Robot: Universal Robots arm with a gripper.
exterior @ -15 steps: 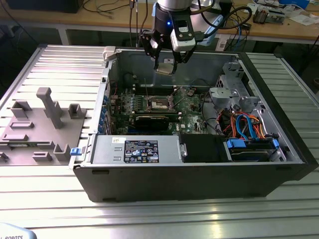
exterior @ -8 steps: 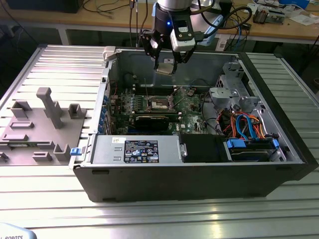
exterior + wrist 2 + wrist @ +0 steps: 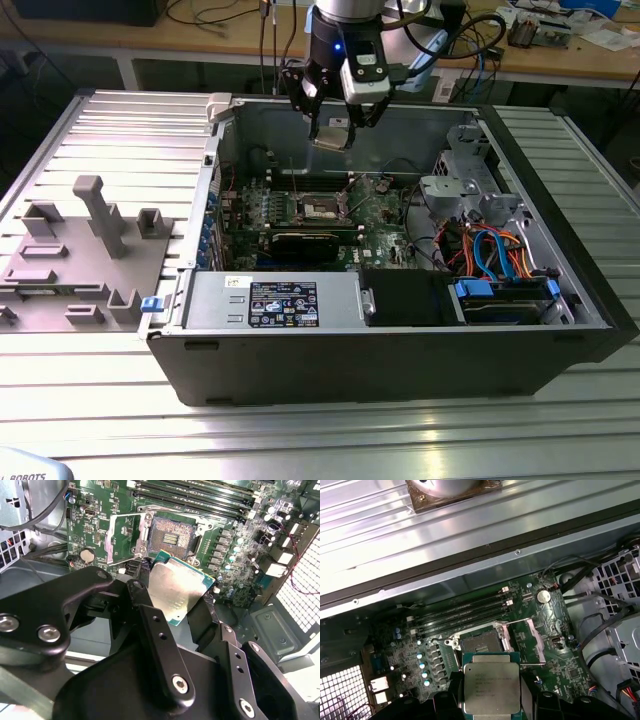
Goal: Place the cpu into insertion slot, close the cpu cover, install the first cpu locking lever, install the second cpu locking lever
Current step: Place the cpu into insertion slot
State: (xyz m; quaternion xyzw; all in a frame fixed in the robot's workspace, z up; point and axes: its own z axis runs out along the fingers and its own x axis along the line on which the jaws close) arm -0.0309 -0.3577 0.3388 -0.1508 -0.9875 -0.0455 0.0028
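Step in hand: bringing the cpu (image 3: 176, 591) to its socket (image 3: 170, 534). The fingers (image 3: 139, 591) are closed on two opposite edges of the cpu. It hangs flat, metal face up, above the open computer case (image 3: 380, 330) and apart from the board. The cover (image 3: 124, 536) stands open and the socket is bare.

Judgement: square the corners and notches to the socket first. Descend straight and level, and lay the cpu in rather than press it. Any skew would likely bend the contact pins.
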